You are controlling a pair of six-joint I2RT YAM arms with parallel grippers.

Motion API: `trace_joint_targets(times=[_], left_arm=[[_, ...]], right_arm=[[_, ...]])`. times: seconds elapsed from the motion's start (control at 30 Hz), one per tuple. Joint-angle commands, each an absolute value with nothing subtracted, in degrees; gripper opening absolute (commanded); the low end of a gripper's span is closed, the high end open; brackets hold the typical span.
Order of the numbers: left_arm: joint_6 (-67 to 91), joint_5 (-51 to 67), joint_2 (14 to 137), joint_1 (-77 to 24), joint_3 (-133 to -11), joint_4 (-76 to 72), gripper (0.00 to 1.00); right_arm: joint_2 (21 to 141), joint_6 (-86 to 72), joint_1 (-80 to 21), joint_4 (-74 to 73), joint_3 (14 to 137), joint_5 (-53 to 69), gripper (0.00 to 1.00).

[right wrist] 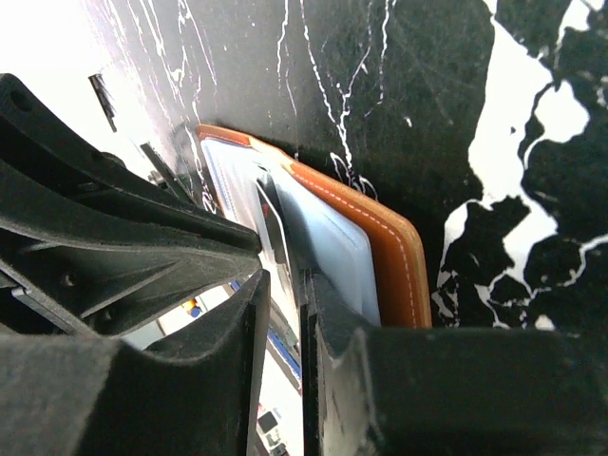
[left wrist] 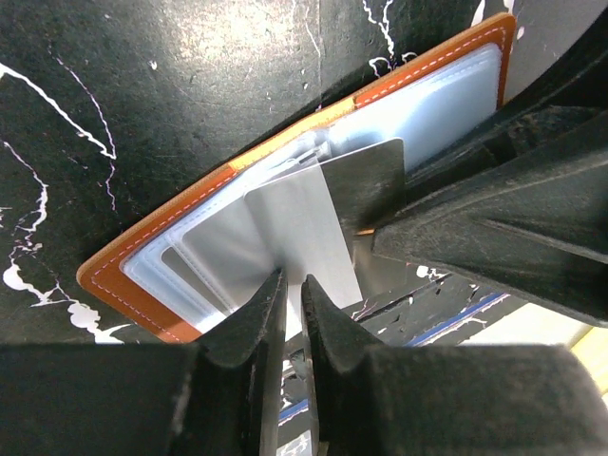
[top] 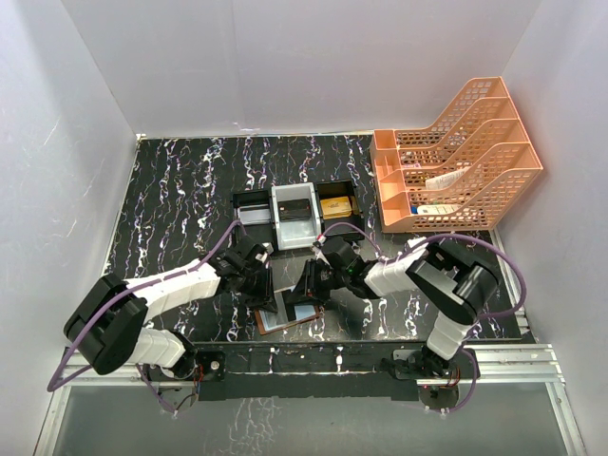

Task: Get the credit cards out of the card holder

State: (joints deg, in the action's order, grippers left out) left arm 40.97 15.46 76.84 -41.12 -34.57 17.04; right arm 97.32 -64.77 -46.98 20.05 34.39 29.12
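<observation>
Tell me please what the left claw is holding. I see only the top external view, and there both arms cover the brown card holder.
Observer: In the left wrist view the left claw is closed on the near edge of a pale grey credit card.
Operator: Is this card already out?
Observer: I cannot tell. It stands tilted above the pale pockets of the card holder, which lies open on the table.
Operator: And the right claw?
Observer: The right wrist view shows the right claw closed on a thin inner leaf of the card holder. Whether that leaf is a card or a pocket, I cannot tell.
</observation>
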Motion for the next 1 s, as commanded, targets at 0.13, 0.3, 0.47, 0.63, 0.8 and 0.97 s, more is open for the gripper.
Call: trace_joint_targets(times=[0.13, 0.3, 0.47, 0.63, 0.8, 0.97], left_arm=[[41.21, 13.2, 76.49, -41.48, -32.04, 16.41, 0.11], [42.13, 12.57, 74.65, -41.47, -30.68, 16.19, 0.11], [42.13, 12.99, 73.54, -41.48, -29.91, 15.65, 0.11], [42.46, 13.66, 73.66, -41.48, -29.25, 14.16, 0.11], [43.27, 13.29, 73.16, -41.48, -28.69, 13.9, 0.11], [43.56, 13.07, 72.5, -41.49, -28.36, 14.07, 0.11]], right_arm=[[99.4, -66.61, -47.28, 29.18, 36.04, 31.97, 0.12], [96.97, -63.35, -46.97, 21.31, 36.82, 27.92, 0.0], [94.96, -60.68, -46.23, 17.49, 37.12, 27.0, 0.0], [97.69, -67.03, -46.98, 27.34, 34.96, 30.35, 0.16], [96.61, -66.77, -48.13, 28.4, 34.4, 30.02, 0.23], [95.71, -64.55, -48.43, 24.66, 34.2, 29.66, 0.04]])
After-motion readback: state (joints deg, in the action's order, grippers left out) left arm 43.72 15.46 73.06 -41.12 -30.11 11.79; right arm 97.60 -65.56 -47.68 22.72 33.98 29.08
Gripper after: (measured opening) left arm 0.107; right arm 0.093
